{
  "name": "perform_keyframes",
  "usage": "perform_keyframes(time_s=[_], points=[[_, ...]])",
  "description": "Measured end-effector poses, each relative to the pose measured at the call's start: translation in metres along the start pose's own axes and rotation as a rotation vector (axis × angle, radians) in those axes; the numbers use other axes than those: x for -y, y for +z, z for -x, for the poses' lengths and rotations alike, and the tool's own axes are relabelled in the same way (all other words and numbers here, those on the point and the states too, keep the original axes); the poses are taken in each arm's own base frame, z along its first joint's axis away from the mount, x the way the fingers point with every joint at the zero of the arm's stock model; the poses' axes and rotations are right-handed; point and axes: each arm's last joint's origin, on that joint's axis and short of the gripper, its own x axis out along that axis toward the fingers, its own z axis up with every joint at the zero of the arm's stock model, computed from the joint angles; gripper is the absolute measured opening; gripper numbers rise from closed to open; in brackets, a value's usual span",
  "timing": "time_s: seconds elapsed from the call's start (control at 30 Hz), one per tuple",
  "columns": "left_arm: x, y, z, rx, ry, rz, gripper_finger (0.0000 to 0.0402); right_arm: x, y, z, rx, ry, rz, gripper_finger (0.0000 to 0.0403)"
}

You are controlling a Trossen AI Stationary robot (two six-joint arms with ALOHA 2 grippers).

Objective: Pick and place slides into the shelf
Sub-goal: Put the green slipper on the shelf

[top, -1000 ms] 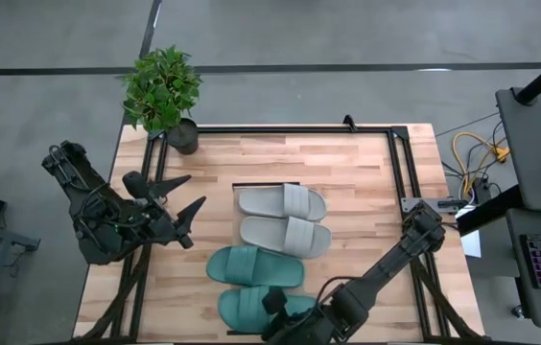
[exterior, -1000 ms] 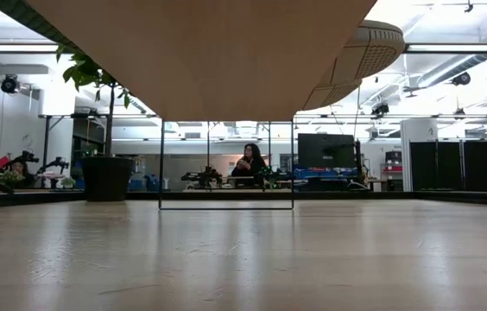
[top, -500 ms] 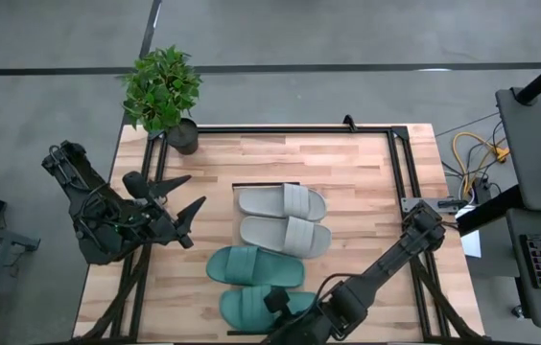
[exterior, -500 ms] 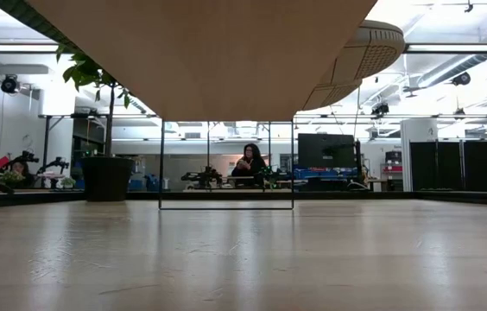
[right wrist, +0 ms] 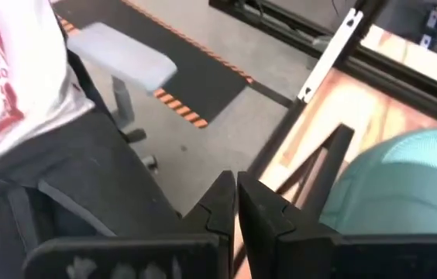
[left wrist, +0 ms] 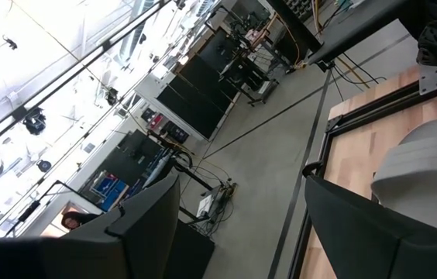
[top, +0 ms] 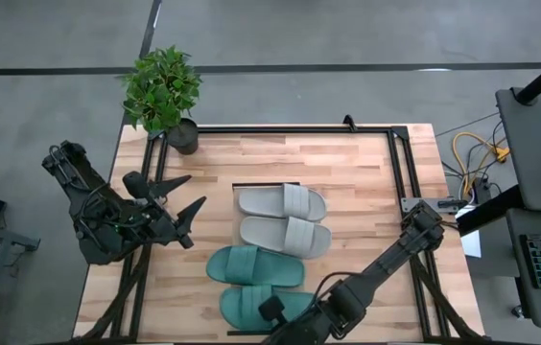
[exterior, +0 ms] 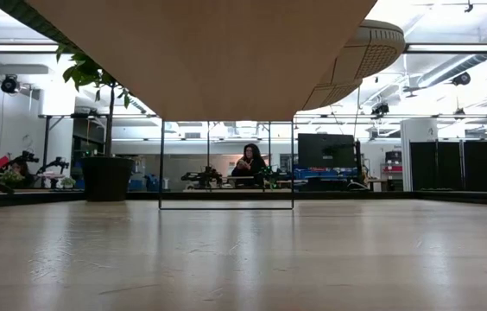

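Two light grey slides [top: 282, 202] [top: 286, 236] and two teal slides [top: 254, 266] [top: 251, 308] lie side by side in a row, soles down, on the near side of the shelf's thin dark far edge [top: 266, 184]. In the low view the shelf [exterior: 200, 52] shows from below as a pale panel overhead. My right gripper [top: 271, 310] hangs shut over the nearest teal slide [right wrist: 404, 182], its fingers [right wrist: 236, 203] slanting down toward the table's near left corner. My left gripper [top: 182, 194] waits open at the left, level, apart from the slides [left wrist: 420, 163]. My right gripper is shut with nothing between its fingers, and the nearest teal slide's rounded side [right wrist: 358, 194] lies right beside them. Whether a finger touches the slide, I cannot tell.
A potted plant [top: 160, 91] stands at the far left corner. A black frame [top: 395, 153] borders the tabletop. A person in dark trousers [right wrist: 56, 178] sits in a chair by the near edge. Another person [exterior: 248, 160] sits far off in the room. Bare tabletop [top: 366, 192] lies right of the slides.
My right gripper has turned a little at the wrist over the nearest teal slide, staying shut and in about the same place. The slides and my left arm have kept still.
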Motion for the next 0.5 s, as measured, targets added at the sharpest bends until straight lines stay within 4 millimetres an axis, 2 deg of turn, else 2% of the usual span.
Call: perform_keyframes(time_s=[0.13, 0.23, 0.37, 0.5], points=[[0.000, 0.000, 0.000, 0.000, 0.000, 0.000, 0.0262, -0.001, 0.007, 0.004, 0.031, -0.011, 0.024, 0.0008], [0.000, 0.000, 0.000, 0.000, 0.000, 0.000, 0.0262, -0.002, 0.010, 0.009, 0.028, -0.131, 0.083, 0.0008], [0.000, 0.000, 0.000, 0.000, 0.000, 0.000, 0.0262, 0.001, 0.007, 0.013, -0.040, -0.261, 0.124, 0.0008], [0.000, 0.000, 0.000, 0.000, 0.000, 0.000, 0.0262, 0.007, 0.004, 0.013, -0.067, -0.282, 0.112, 0.0008]])
